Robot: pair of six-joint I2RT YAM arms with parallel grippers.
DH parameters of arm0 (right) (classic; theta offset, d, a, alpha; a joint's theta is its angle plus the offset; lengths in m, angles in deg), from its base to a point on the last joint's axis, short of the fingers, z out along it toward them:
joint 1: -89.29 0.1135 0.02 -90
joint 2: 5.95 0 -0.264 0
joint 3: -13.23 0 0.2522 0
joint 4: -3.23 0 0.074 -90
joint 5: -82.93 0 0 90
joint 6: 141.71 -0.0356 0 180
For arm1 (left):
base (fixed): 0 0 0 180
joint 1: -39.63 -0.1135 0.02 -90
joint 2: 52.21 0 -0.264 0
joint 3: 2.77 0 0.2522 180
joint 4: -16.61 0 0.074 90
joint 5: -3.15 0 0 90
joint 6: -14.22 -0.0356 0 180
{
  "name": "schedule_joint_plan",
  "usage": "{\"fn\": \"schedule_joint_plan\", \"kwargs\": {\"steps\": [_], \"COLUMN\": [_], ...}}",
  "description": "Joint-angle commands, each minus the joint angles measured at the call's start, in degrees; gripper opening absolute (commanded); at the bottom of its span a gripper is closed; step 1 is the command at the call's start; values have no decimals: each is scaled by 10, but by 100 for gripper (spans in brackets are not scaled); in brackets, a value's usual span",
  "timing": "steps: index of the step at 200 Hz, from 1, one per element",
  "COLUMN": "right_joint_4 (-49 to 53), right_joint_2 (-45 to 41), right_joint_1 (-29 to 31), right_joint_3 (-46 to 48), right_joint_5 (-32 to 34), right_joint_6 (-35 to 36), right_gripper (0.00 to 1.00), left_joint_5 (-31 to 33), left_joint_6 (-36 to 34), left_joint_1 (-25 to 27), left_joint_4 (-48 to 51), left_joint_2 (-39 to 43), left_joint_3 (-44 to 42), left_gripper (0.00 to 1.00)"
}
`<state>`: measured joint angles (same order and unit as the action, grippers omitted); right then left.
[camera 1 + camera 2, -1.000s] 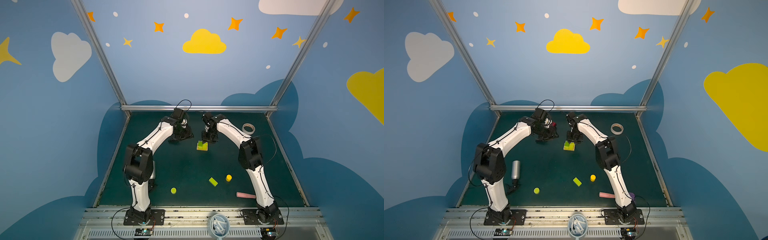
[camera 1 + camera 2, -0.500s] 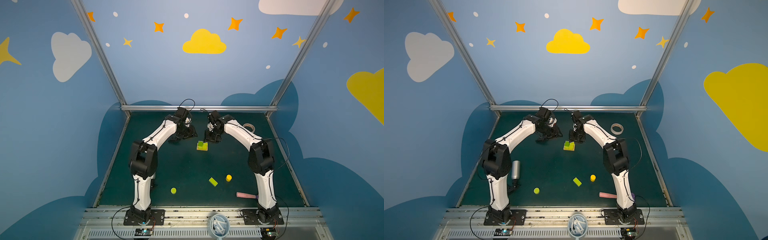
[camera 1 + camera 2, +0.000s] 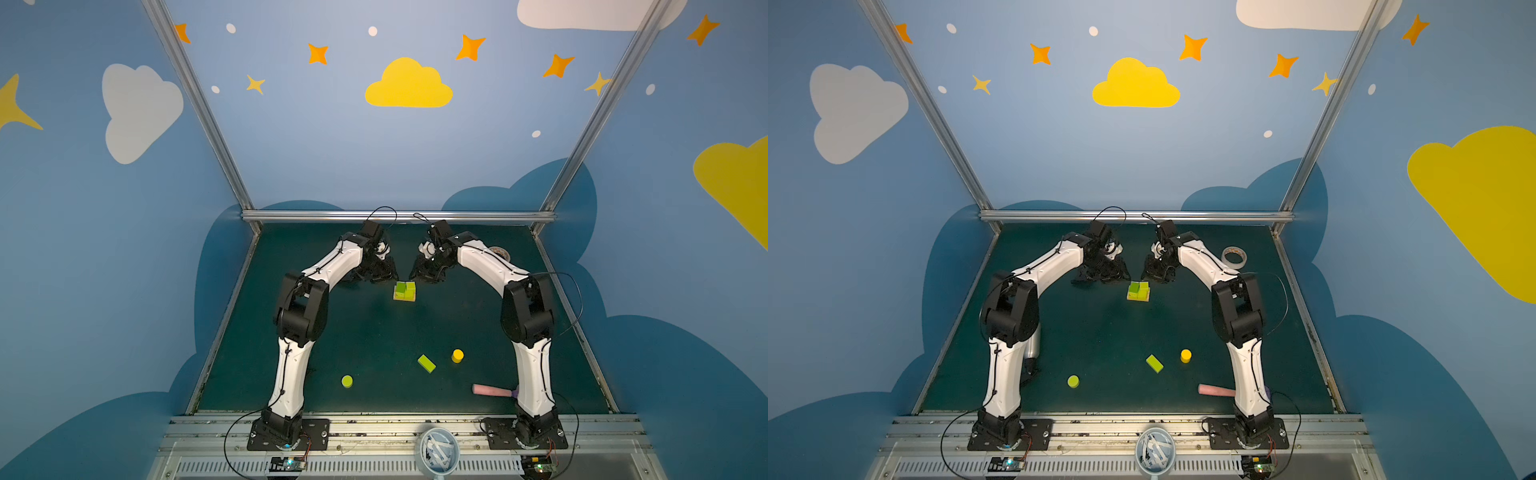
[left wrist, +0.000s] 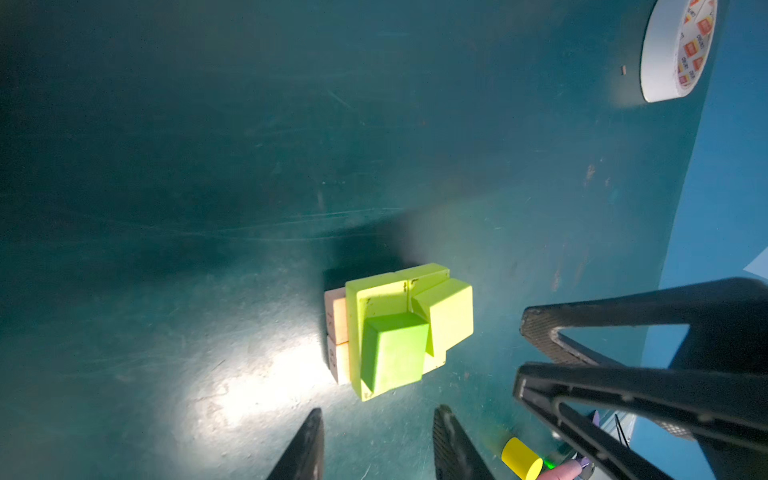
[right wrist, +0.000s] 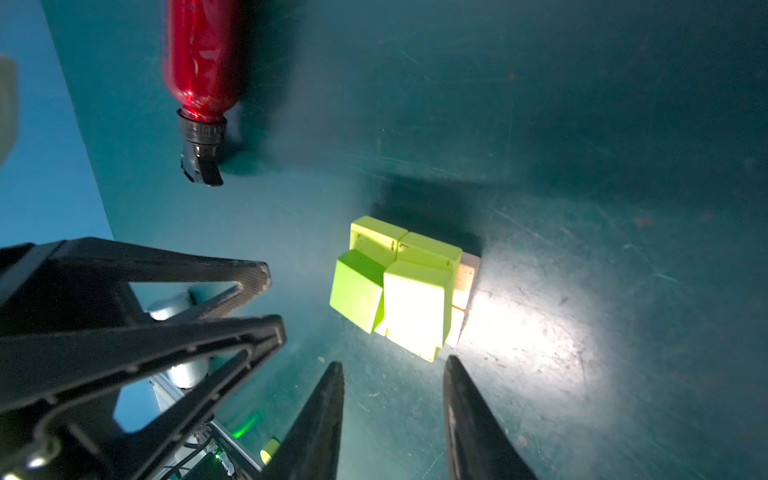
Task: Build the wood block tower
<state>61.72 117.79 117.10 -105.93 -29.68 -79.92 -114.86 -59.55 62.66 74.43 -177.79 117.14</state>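
Note:
The tower (image 3: 404,291) (image 3: 1138,291) stands at the back middle of the mat. It has tan bars at the base, lime bars (image 4: 376,297) across them and two lime blocks (image 5: 411,303) on top. My left gripper (image 3: 379,272) (image 4: 380,411) hovers just left of it, open and empty. Just right of it is my right gripper (image 3: 428,272) (image 5: 395,363), also open and empty. Loose wood blocks lie near the front: a lime bar (image 3: 427,363), a yellow cylinder (image 3: 457,355) (image 4: 521,457) and a lime cylinder (image 3: 347,381).
A white tape roll (image 3: 1234,255) (image 4: 673,50) lies at the back right. A red tool (image 5: 203,62) lies behind the left gripper. A pink-handled tool (image 3: 492,390) rests by the right arm's base. A silver cylinder (image 3: 1032,345) lies by the left arm.
The left gripper has moved a little closer to the tower. The right one no longer hangs over the stack. The tower and loose blocks have not moved.

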Motion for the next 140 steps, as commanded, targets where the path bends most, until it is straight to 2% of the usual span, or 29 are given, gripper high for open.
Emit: {"fn": "schedule_joint_plan", "kwargs": {"steps": [1,47,70,140], "right_joint_4": [-12,-13,-12,-2], "right_joint_2": [8,30,43,82], "right_joint_1": [-5,-14,-17,-23], "right_joint_3": [0,-23,-39,-89], "right_joint_5": [-17,-24,-27,-40], "right_joint_6": [9,20,24,31], "right_gripper": [39,36,29,17], "left_joint_5": [0,13,19,20], "left_joint_6": [-12,-8,-4,1], "left_joint_1": [6,9,10,11], "left_joint_4": [9,21,20,19], "left_joint_2": [-16,-36,-35,-31], "left_joint_3": [18,35,34,37], "left_gripper": [42,41,41,41]}}
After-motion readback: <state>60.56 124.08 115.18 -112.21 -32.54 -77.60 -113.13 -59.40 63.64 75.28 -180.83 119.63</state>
